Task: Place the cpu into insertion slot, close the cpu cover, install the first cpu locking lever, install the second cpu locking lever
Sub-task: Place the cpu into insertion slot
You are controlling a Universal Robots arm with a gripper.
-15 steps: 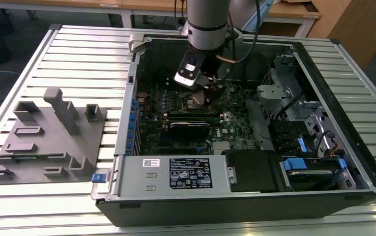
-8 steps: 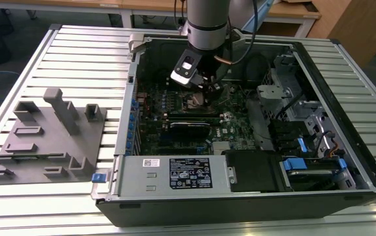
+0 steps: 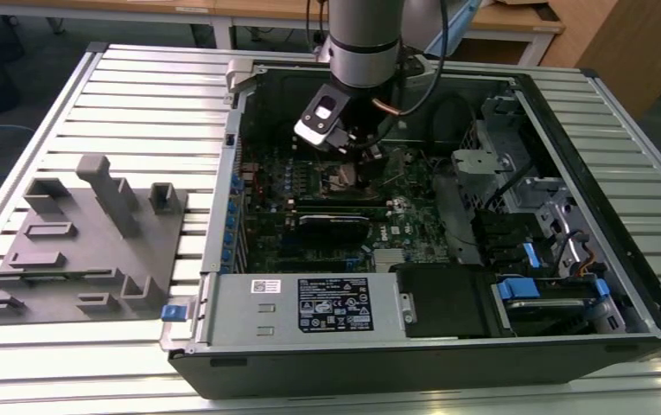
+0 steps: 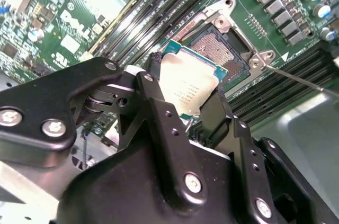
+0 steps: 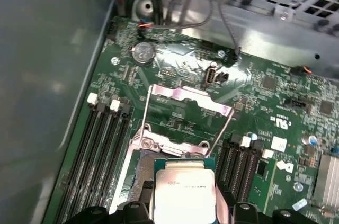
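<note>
Tool point(image 4: 185, 94) was narrow, clamped on the cpu point(image 4: 193, 78) by two opposite edges. The metal top faced the wrist cameras. The edge grip looked deliberate: the fingers point(image 4: 153, 97) stayed off the chip's underside, which was left free to seat.

The insertion slot point(image 4: 222, 49) lay just ahead of the tool and below it, with its dark contact field bare. The chip hung over the slot's near corner and was not seated; a gap seemed to remain between them.

In the first wrist view the cpu point(image 5: 183, 192) sat between the tool's tips point(image 5: 185, 212). The cpu cover point(image 5: 185, 94) stood raised beyond the slot, on the far side from the tool. Tilted back like that, it left the way down open.

A thin locking lever point(image 4: 296, 78) was swung out to one side of the slot, clear of the tool's path.

In the exterior view the tool point(image 3: 353, 145) reached down into the open computer case point(image 3: 422, 372), which lay on its side on the slatted tabletop point(image 3: 134, 86) with the motherboard point(image 3: 307, 242) facing up to the arm.
</note>
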